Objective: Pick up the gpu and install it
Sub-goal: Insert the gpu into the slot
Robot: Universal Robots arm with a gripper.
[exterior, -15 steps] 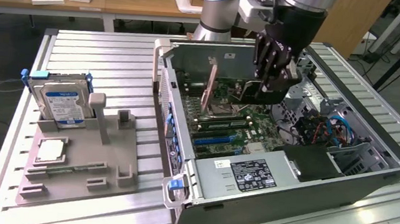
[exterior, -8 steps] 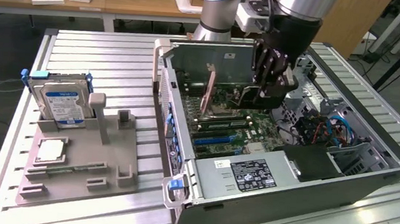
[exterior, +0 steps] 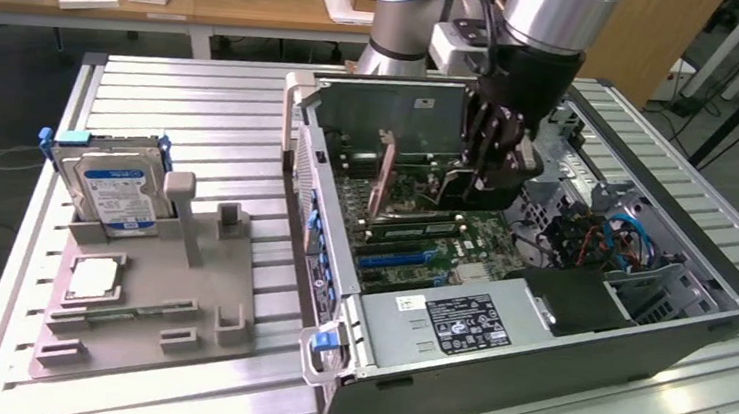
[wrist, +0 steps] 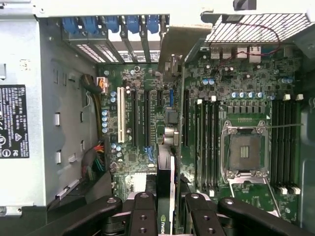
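My gripper [exterior: 479,182] is down inside the open computer case [exterior: 720,328], over the motherboard [exterior: 475,231]. It is shut on the gpu [wrist: 166,191], a thin dark card seen edge-on between the two black fingers [wrist: 142,209]. The card runs from the fingers toward the case's rear slot openings, and its silver bracket [wrist: 179,46] stands close to them. It lines up with the long expansion slots [wrist: 147,118] on the green board. In the exterior view the gpu [exterior: 442,185] shows just below the gripper. I cannot tell whether its edge is seated in a slot.
A grey power supply [exterior: 447,324] fills the case's near end. Blue cables [exterior: 628,240] and a drive bay lie on the exterior view's right. Memory sticks [wrist: 209,142] and a processor socket [wrist: 246,152] flank the card. On the table, a grey holder [exterior: 154,299] carries a hard drive [exterior: 110,189].
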